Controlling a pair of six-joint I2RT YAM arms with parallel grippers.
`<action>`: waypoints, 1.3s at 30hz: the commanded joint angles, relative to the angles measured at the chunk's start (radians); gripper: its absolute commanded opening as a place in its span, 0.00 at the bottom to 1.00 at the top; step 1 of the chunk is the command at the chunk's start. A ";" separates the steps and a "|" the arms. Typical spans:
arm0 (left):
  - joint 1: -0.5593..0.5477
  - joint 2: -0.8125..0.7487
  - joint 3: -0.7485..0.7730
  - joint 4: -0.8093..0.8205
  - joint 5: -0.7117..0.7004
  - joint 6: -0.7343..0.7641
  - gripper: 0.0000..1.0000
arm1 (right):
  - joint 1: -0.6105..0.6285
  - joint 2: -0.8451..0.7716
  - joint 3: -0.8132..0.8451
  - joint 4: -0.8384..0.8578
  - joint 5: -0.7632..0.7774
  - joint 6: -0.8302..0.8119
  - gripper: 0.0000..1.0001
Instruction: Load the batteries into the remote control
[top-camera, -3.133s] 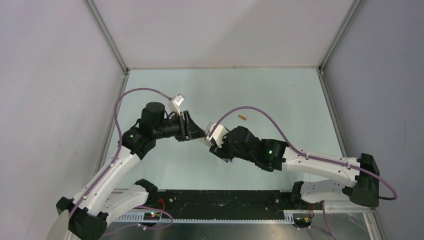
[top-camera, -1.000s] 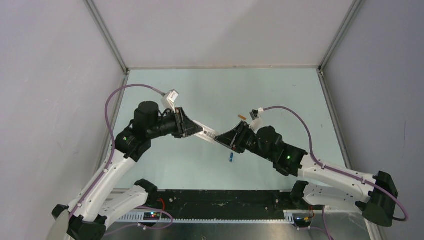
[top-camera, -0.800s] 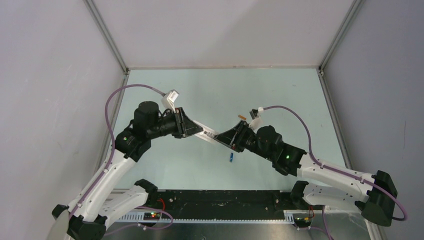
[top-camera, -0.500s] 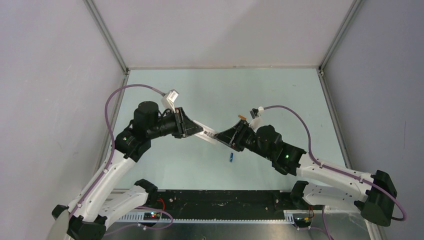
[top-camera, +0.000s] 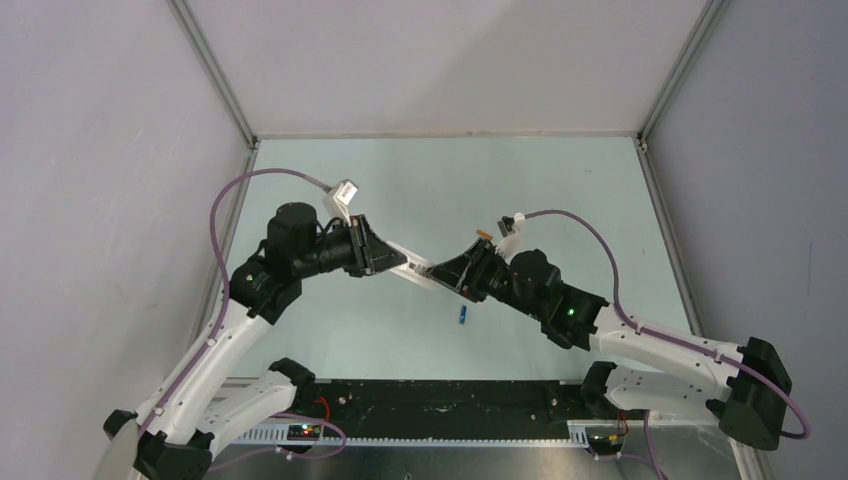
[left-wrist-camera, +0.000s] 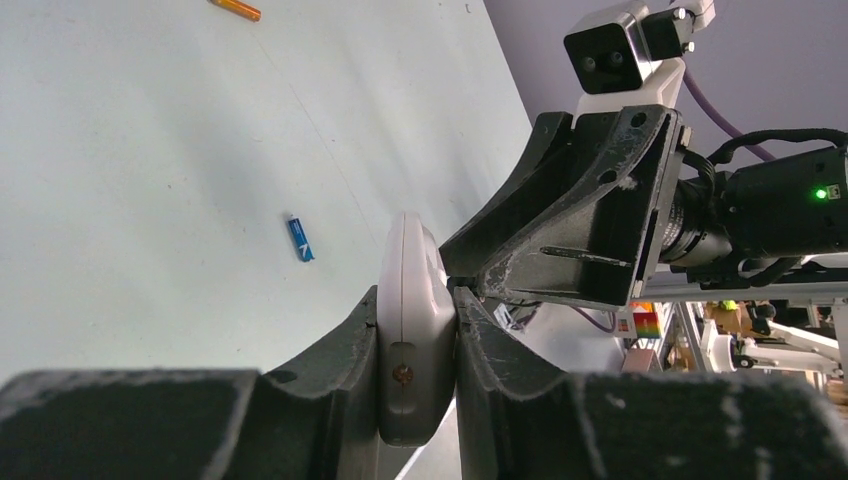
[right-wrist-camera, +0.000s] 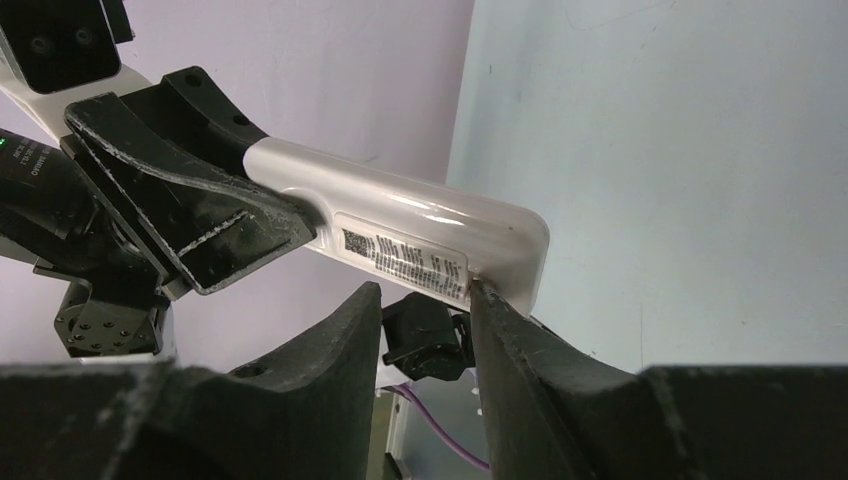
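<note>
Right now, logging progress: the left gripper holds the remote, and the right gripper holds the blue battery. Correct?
Not quite. The blue battery lies on the table, as the left wrist view shows, not in the right gripper. The left gripper does hold the remote.

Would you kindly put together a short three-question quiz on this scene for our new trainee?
1. True or false: the left hand is shut on the remote control.
2. Where is the blue battery? A: inside the remote control. B: lying on the table. C: between the left hand's fingers.
3. Fill in the number: counting the orange battery, ___ batteries lie loose on the table.

Key: 1 true; 2 B; 3 two.
</note>
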 joint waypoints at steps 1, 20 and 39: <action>0.005 -0.026 0.004 0.053 0.027 -0.020 0.00 | -0.006 0.003 0.000 0.044 0.025 -0.025 0.43; 0.001 -0.030 0.017 0.065 0.054 -0.075 0.00 | -0.022 0.019 -0.036 0.135 -0.017 0.016 0.43; -0.004 -0.036 -0.007 0.096 0.075 -0.098 0.00 | -0.028 0.034 -0.103 0.412 -0.111 0.059 0.45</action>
